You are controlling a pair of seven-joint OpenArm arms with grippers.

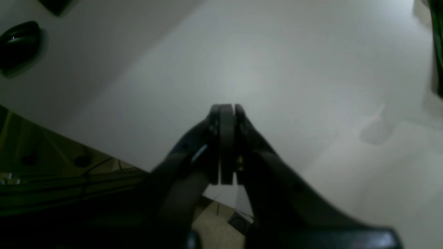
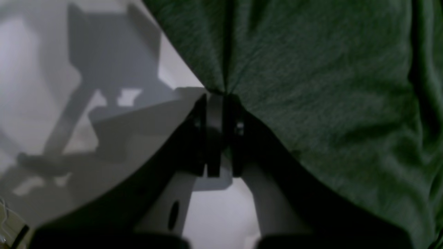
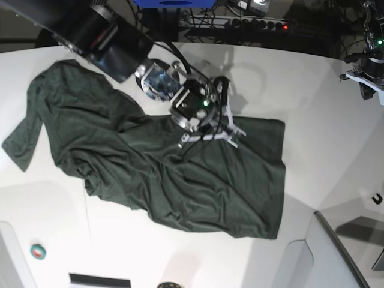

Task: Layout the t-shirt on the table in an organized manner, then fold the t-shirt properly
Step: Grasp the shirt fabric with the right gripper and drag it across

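My right fingers [image 2: 219,100] are pinched on the shirt's [image 3: 180,174] upper edge, near its middle. The shirt lies spread and wrinkled across the white worktop [image 3: 312,120]. My left fingers [image 1: 226,110] are closed on nothing, above bare worktop.

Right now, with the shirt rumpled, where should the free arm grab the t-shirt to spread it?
Grip the t-shirt at its near hem corner, coming from the open table beside it. That corner lies flat and exposed; the right gripper already pinches the far edge.
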